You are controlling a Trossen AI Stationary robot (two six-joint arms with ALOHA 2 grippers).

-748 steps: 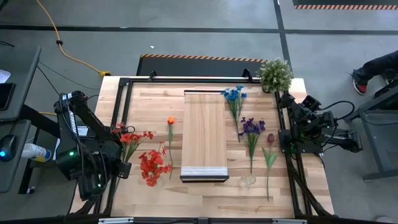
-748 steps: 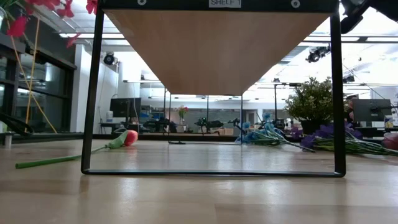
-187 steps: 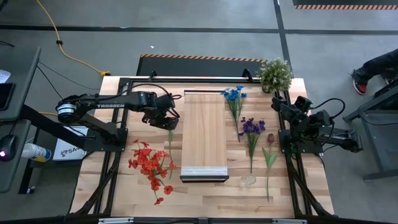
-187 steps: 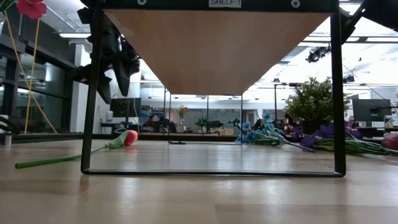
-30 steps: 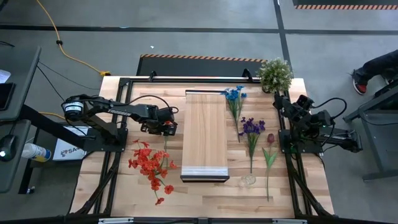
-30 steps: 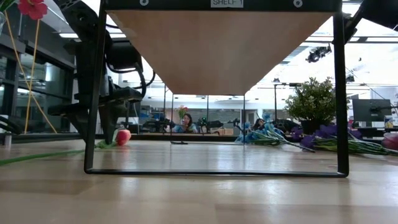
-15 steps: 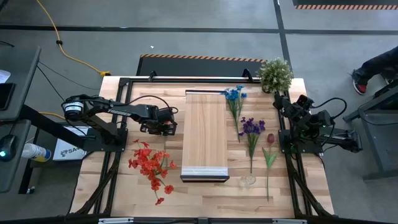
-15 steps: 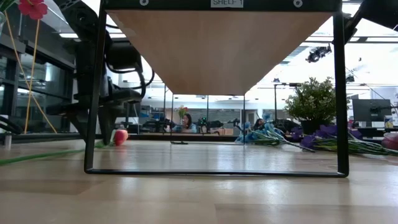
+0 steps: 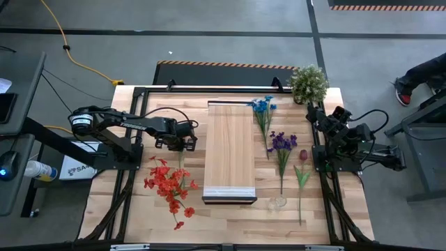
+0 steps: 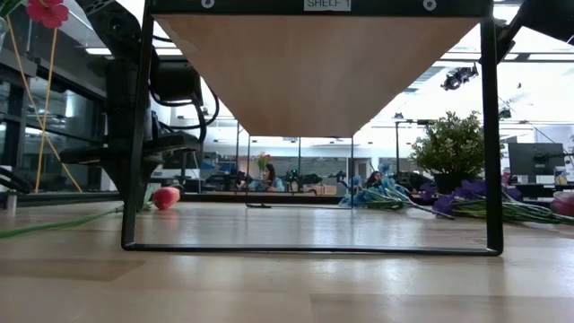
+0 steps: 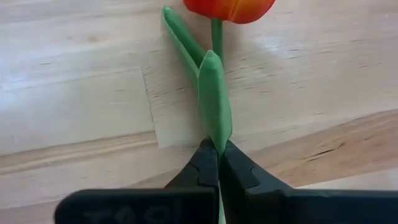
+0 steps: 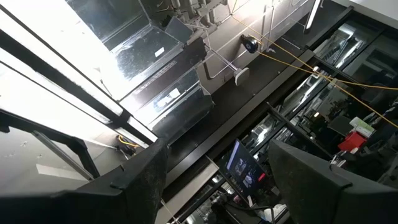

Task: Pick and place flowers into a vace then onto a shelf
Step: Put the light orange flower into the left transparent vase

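Observation:
My left gripper (image 9: pixel 182 143) is low over the table, left of the shelf (image 9: pixel 228 150), and shut on the orange tulip (image 11: pixel 230 7). Its head (image 10: pixel 165 197) sits close to the tabletop, and the long stem (image 10: pixel 54 224) trails along the wood. A red bunch (image 9: pixel 169 187) lies nearer the front edge. Blue (image 9: pixel 262 108), purple (image 9: pixel 282 143) and dark-red (image 9: pixel 302 155) flowers and a green leaf stem (image 9: pixel 302 178) lie right of the shelf. A clear glass vase (image 9: pixel 278 202) stands by the shelf's near right corner. My right gripper (image 12: pixel 217 186) waits open at the table's right edge. My left gripper pinches the tulip between its two fingers at the green leaf and stem (image 11: pixel 216 134), a short way below the head. The fingers (image 11: pixel 202 165) come from above, pointing down, one on each side of the stem. The stem's long end lies on the table.
The raised shelf stands on a black frame (image 10: pixel 134 135) in the table's middle. A bushy potted plant (image 9: pixel 308 82) sits at the far right corner. A black rail frame (image 9: pixel 139 111) borders the table. Bare wood shows between the tulip and the shelf.
My left gripper has moved a little toward the table's left edge while staying shut, and has drawn the tulip with it. In the low view the orange head has slid left along the tabletop. The right arm has kept still.

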